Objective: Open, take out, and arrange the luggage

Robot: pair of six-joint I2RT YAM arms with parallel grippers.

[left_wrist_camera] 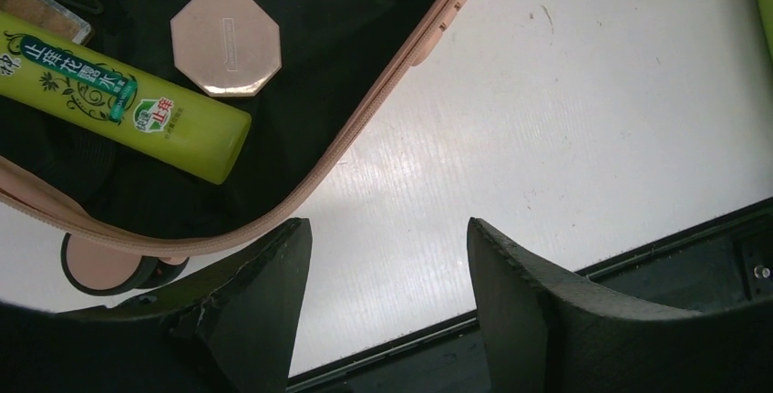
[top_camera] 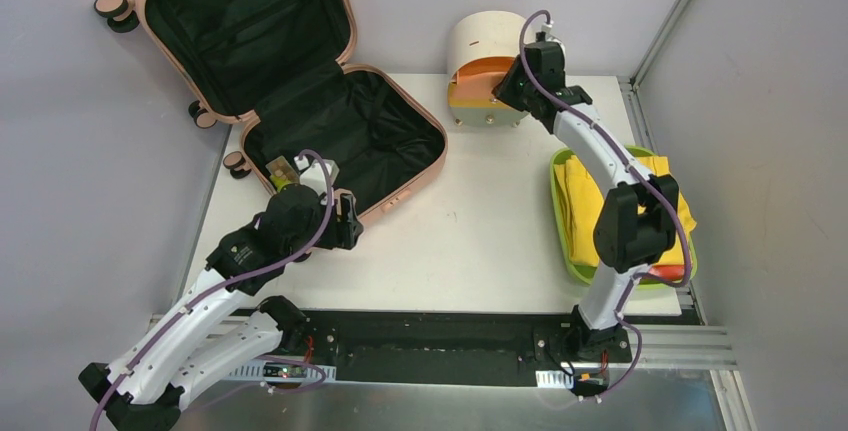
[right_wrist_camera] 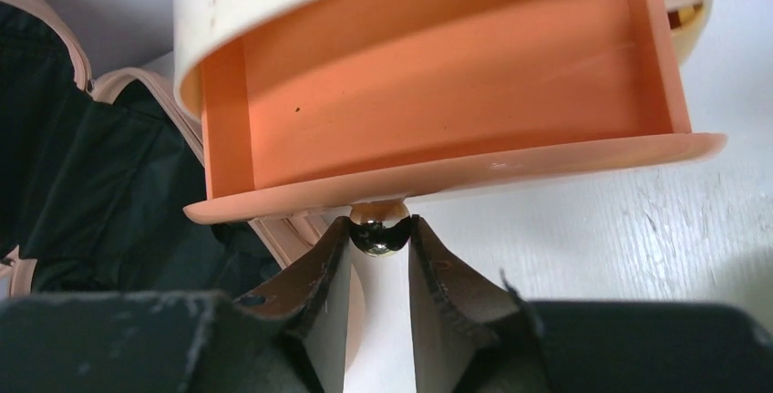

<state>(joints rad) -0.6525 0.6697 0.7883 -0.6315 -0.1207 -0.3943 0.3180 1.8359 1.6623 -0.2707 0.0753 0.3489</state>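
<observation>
The peach-pink luggage lies open at the table's back left, its lid leaning back and its black lining bare. In its near corner lie a lime-green tube and an octagonal rose-gold compact. My left gripper hovers open just outside the luggage's rim, over the white table, with nothing between its fingers; from above the left gripper sits by the front corner. My right gripper is shut on the small metal knob of the orange drawer, which stands pulled out and empty.
The cream cylindrical drawer unit stands at the back centre, close to the luggage's right side. A lime-green tray holding yellow cloth sits at the right edge under my right arm. A luggage wheel shows beside my left finger.
</observation>
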